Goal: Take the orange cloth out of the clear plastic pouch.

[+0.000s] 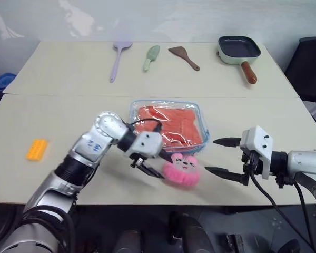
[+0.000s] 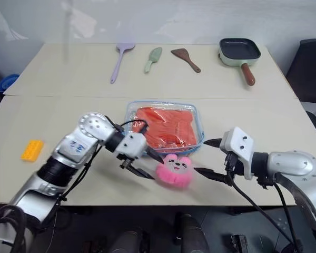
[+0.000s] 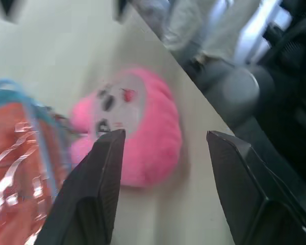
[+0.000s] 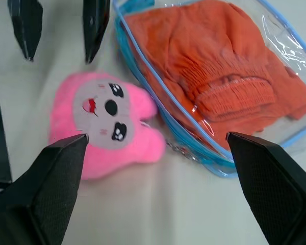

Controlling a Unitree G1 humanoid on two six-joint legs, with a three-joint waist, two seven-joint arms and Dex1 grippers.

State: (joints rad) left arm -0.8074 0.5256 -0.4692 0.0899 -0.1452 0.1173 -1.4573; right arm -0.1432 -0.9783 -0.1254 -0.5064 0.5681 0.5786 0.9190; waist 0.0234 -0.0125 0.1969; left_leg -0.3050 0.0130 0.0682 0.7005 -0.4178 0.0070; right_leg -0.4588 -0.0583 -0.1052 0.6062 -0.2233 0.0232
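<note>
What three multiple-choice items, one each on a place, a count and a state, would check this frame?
1. Where does the pink plush toy lie?
A. at the near edge of the clear plastic pouch
B. beside the frying pan
C. on the yellow block

2. How many utensils lie in the far row left of the frying pan?
A. one
B. three
C. five

3. Where is the orange cloth?
A. inside the pouch
B. spread on the table
C. in the right gripper

Key:
1 A, the toy sits against the pouch's near side.
2 B, a purple spatula, a green scoop and a brown spatula.
3 A, the plastic covers it; the right gripper is open and empty.
</note>
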